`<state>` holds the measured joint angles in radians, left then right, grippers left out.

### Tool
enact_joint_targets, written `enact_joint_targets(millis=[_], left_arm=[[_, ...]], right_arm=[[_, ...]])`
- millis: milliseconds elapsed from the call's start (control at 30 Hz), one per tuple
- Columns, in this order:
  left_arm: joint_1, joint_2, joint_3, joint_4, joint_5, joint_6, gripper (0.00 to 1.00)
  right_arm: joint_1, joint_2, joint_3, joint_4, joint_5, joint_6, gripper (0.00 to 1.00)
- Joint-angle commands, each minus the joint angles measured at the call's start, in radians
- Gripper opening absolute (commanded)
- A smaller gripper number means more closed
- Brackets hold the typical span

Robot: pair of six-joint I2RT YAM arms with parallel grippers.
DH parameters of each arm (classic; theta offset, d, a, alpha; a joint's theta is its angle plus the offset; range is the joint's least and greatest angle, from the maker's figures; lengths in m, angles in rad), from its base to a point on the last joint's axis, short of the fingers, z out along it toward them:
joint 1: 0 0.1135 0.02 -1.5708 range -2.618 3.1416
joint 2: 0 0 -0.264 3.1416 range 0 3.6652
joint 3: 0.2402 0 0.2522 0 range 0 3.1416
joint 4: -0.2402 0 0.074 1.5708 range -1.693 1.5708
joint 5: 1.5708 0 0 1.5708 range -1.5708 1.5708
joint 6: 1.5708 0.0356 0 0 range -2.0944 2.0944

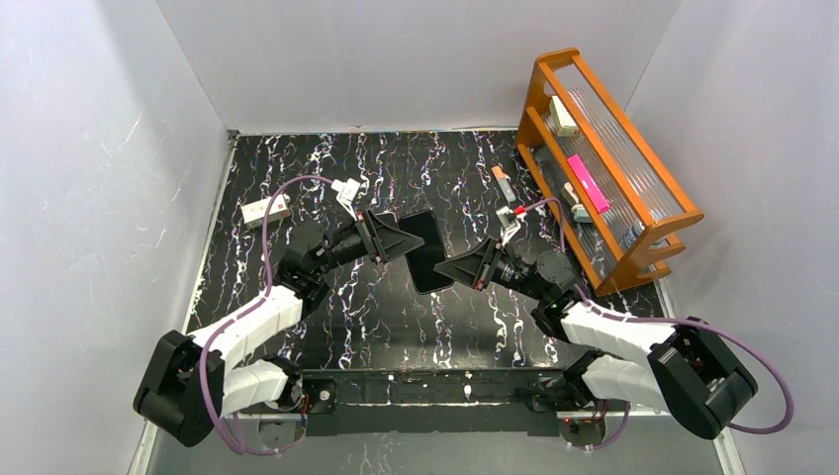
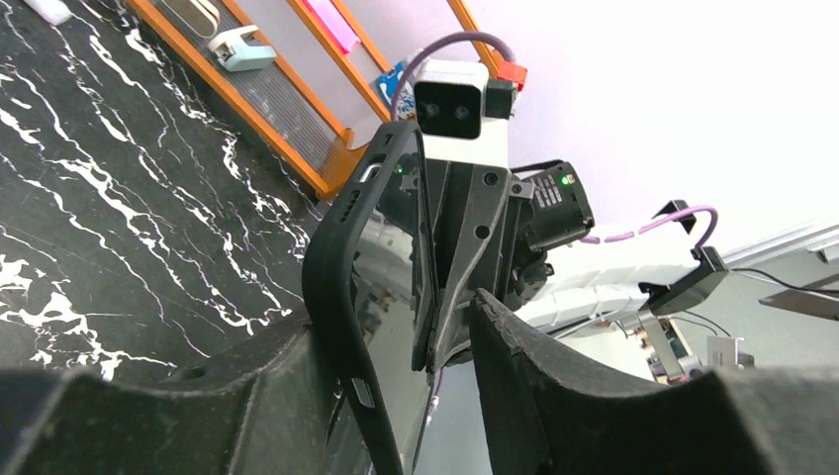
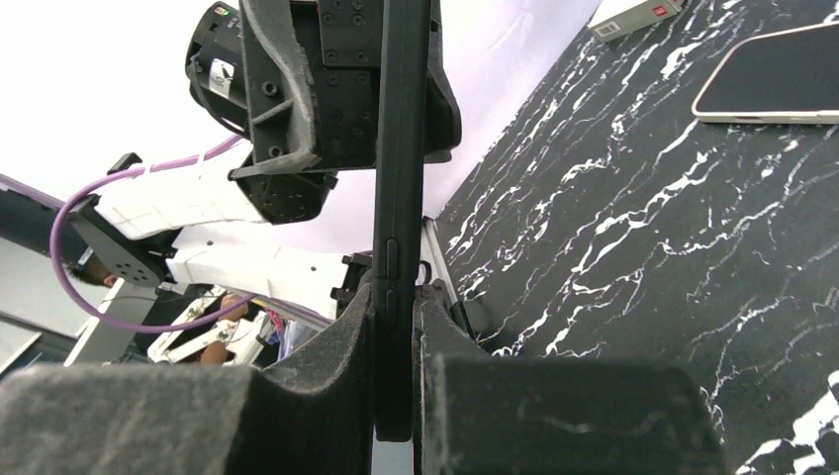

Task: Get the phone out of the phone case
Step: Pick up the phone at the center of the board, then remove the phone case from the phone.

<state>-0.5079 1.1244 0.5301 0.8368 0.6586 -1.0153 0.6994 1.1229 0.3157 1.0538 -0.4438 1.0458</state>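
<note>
Top external view: both arms bend in from their bases at the near corners and meet over the middle of the table (image 1: 396, 327); the left forearm reaches right, the right forearm reaches left and away; the left hand (image 1: 396, 239) and right hand (image 1: 457, 269) point at each other. Between them the black case (image 1: 427, 259) hangs flat above the table, with the left hand on its left long edge and the right hand on its right edge, towards the near end. Right wrist view shows the case edge-on, pinched tight between the right fingers (image 3: 326, 376); at the far end the left hand's fingers stand open around the case, still closing; so only the right hand is clamped on the case. Both wrists are rolled; the table stands at the side of each wrist view. A phone (image 3: 772, 74) with a pale rim lies flat on the table, apart from the case. Left wrist view shows a glossy face inside the case's rim; I cannot tell whether the case is empty. An orange rack (image 1: 648, 249) stands at the right; a white box (image 1: 265, 210) lies at the left.
</note>
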Motion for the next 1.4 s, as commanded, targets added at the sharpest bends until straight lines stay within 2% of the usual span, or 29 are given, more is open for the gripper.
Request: enact_joint_targets(millis=[0, 133, 300, 367, 467, 600, 700, 800, 967, 1100, 1367], left_arm=[[-0.008, 0.001, 0.015, 0.081, 0.066, -0.025, 0.45], [-0.014, 0.000, 0.009, 0.101, 0.061, -0.043, 0.34], [-0.015, 0.003, 0.021, 0.111, 0.019, -0.072, 0.09], [-0.015, -0.002, 0.017, 0.111, -0.024, -0.084, 0.00], [-0.015, -0.012, 0.000, 0.113, -0.111, -0.108, 0.00], [-0.015, -0.031, -0.029, 0.119, -0.234, -0.141, 0.00], [-0.015, -0.035, -0.046, 0.132, -0.306, -0.185, 0.00], [-0.017, -0.031, -0.056, 0.167, -0.353, -0.232, 0.00], [-0.035, -0.029, -0.062, 0.195, -0.423, -0.287, 0.00], [-0.067, -0.049, -0.087, 0.200, -0.521, -0.314, 0.00], [-0.144, -0.067, -0.103, 0.206, -0.644, -0.348, 0.00]], right_arm=[[-0.006, 0.027, 0.081, 0.180, -0.054, 0.029, 0.01], [-0.007, 0.062, 0.111, 0.165, -0.069, 0.030, 0.01], [-0.009, 0.114, 0.146, 0.164, -0.087, 0.017, 0.04], [-0.008, 0.119, 0.151, 0.159, -0.080, 0.003, 0.16], [-0.007, 0.106, 0.150, 0.110, -0.060, -0.034, 0.41], [-0.005, 0.071, 0.120, 0.074, -0.014, -0.063, 0.66], [0.000, 0.049, 0.109, 0.041, 0.003, -0.093, 0.76], [0.012, 0.040, 0.086, 0.060, 0.024, -0.101, 0.83], [0.043, 0.060, 0.058, 0.129, 0.071, -0.098, 0.85], [0.056, 0.095, 0.047, 0.194, 0.088, -0.086, 0.81], [0.071, 0.159, 0.064, 0.304, 0.087, -0.081, 0.59]])
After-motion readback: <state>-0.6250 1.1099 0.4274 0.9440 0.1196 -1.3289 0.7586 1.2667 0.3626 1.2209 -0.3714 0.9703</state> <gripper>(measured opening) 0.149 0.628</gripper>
